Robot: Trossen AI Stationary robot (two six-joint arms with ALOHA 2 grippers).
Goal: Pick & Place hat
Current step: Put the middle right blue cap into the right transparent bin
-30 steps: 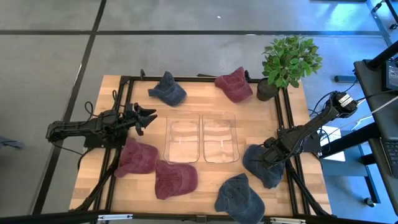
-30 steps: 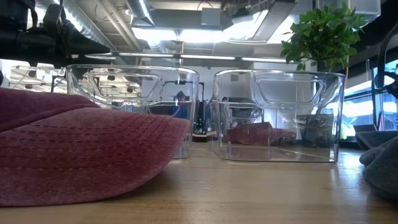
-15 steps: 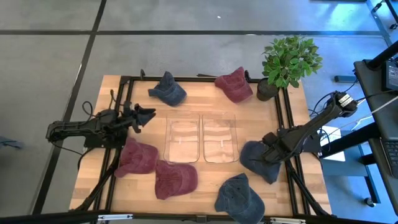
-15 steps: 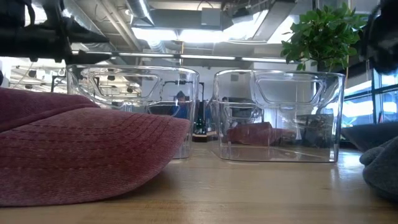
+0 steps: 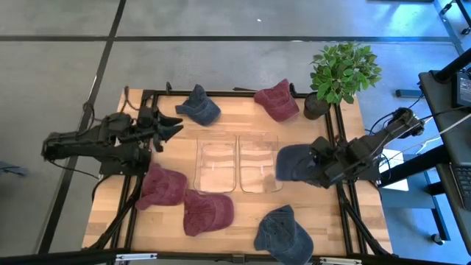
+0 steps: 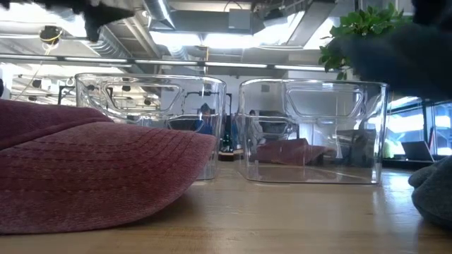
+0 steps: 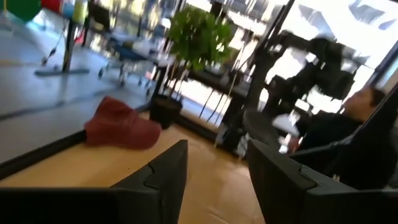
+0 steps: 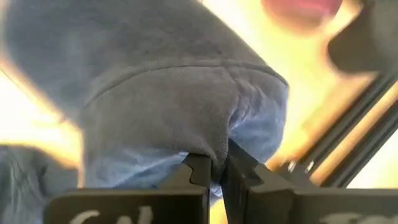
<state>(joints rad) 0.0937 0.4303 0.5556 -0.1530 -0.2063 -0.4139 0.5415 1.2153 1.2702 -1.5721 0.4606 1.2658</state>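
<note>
Lifted off the table since a second ago, the blue hat (image 5: 296,163) now hangs in the right gripper (image 5: 324,168) just beside the right-hand clear bin (image 5: 259,163), while the left arm has drawn back and up toward the table's left edge.

From above, the left gripper (image 5: 171,129) hovers with its fingers spread and empty, near the left clear bin (image 5: 216,165). Both bins look empty. Six hats show in all: two blue and three red lie on the wood around the bins, and one blue is in the air.

At table height, a red hat (image 6: 99,173) fills the foreground, and a dark blurred mass at the upper right, over the right bin (image 6: 311,130), is probably the carried hat; it is too smeared to be sure.

Looking past the left wrist, its two dark fingers (image 7: 165,171) stand well apart with nothing between, and a red hat (image 7: 121,127) lies by the potted plant (image 7: 196,40).

At the right wrist, the fingers (image 8: 196,171) are pinched closed on a fold of the blue fabric (image 8: 155,93).

By my judgement the pick is done and the place is not: the hat has yet to cross the bin's rim and be let go, and the other five hats lie untouched.
</note>
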